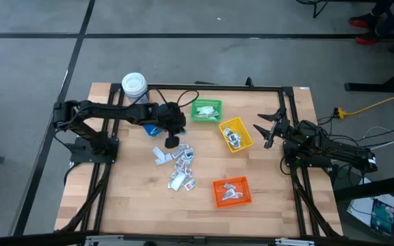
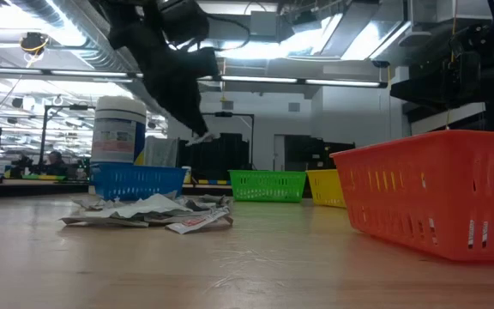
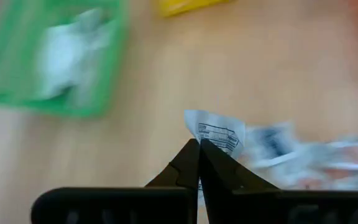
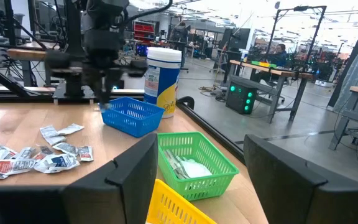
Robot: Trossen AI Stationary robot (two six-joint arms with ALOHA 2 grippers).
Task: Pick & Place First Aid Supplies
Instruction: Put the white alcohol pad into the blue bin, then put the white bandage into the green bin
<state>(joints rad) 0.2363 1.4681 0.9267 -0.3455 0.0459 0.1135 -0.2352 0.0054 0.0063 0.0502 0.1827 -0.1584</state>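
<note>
The first aid supplies, small white and silvery packets, lie in a loose pile (image 1: 178, 166) on the wooden table, also seen in the low view (image 2: 148, 212). More packets lie in the green bin (image 1: 206, 111), yellow bin (image 1: 236, 134) and orange bin (image 1: 232, 191). My left gripper (image 1: 172, 141) hangs above the pile's far end, shut on one white packet (image 3: 215, 132). My right gripper (image 1: 268, 130) waits open at the table's right side, holding nothing. My left gripper pinches one white printed packet by its edge (image 3: 201, 140) between its two fingertips. The fingers slant down from the table's left. The packet (image 2: 200, 136) sticks out past the fingertips and is lifted clear above the pile.
A blue bin (image 1: 152, 128) sits partly under my left arm, with a white-lidded round jar (image 1: 134, 85) behind it at the far left. The green and yellow bins stand just right of my left gripper. Bare wood lies along the near edge (image 1: 183, 219).
</note>
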